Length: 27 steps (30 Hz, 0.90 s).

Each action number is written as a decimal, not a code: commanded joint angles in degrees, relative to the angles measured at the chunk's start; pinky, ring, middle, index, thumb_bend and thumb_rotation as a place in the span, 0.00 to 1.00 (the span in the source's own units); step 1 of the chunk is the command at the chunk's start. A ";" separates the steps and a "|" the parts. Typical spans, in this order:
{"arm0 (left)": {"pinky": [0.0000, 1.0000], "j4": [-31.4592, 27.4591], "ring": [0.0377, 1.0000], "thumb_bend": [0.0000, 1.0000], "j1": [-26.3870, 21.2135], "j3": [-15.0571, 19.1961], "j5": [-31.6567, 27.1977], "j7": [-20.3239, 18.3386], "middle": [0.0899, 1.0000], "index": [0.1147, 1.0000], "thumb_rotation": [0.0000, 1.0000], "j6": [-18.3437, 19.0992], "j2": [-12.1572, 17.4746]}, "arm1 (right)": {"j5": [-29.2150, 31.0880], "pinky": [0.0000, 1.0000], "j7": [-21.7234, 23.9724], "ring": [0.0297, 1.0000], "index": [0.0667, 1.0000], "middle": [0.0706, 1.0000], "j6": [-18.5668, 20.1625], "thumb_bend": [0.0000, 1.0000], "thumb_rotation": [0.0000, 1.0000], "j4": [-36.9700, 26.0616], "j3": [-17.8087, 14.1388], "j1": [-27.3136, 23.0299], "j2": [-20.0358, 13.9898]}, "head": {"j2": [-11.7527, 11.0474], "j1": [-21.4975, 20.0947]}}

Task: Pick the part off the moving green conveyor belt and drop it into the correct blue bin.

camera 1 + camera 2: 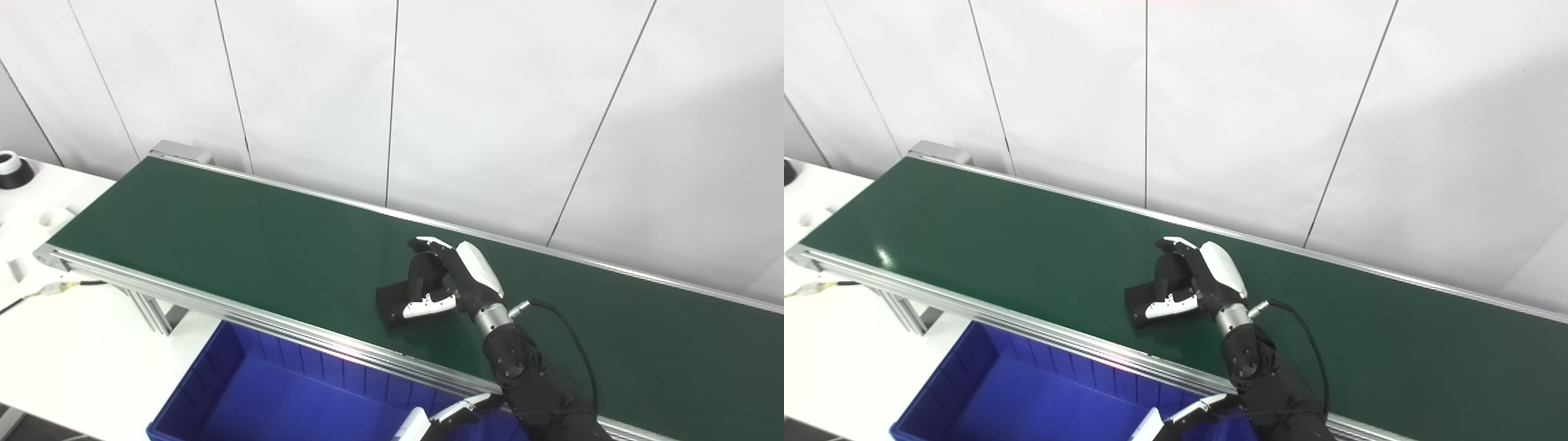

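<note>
Landmark = the green conveyor belt (pixel 257 245); everything is placed relative to it, nearest first.

Nearest, below the belt's front rail: the blue bin (pixel 275 398). Its interior looks bare as far as visible, so no drop has been made. Only one bin is in view, so can't tell whether it's the correct one.

Over the right part of the bin, also in front of the belt's rail, at the bottom edge: the left hand (pixel 1182 419). It's mostly cropped, w/ only white-tipped fingers and a bit of palm showing. It holds nothing that I can see; can't tell how far open it is.

On the belt, near its front edge and roughly mid-length: the part (pixel 398 303). It's matte black, with a tall rounded piece standing up from a rectangular base, the base lying flat on the green surface, angled a bit to the rail. No markings visible. Its right end is hidden under the hand.

Over the part, reaching across the front rail: the right hand (pixel 447 278). Fingers (pixel 429 245) curl down over the part's far side, thumb lies along the near side, so it's wrapped around the part's right end. Whether the grip is tight is not clear, and the part looks to be resting on the belt, not lifted.

Progress, my read: reach done, grasp in hand. Left: firm up the grip, lift off the belt, carry toward the bin, release.

Beyond the belt: white wall (pixel 490 92), nothing else task-related.
</note>
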 commanded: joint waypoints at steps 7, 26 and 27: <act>0.76 -1.53 0.79 0.98 -0.24 0.15 1.00 0.00 0.82 0.83 0.88 -0.69 0.13 | 0.47 0.35 -6.35 0.38 0.47 0.46 -1.36 0.52 0.00 0.79 -1.00 -2.64 1.82 | 0.17 -0.71; 0.77 -1.34 0.80 0.97 -0.56 -0.17 0.91 -0.06 0.83 0.83 0.89 -0.69 0.25 | 0.70 0.33 -5.53 0.36 0.49 0.45 -4.02 0.52 0.00 -2.37 -0.75 -0.13 -0.58 | 0.57 -2.46; 0.77 -1.37 0.80 0.97 -0.62 -0.18 0.94 -0.05 0.83 0.83 0.89 -0.69 0.29 | 0.88 0.33 -5.25 0.36 0.49 0.44 -4.16 0.51 0.00 -3.03 -0.85 0.13 -0.77 | 0.68 -3.15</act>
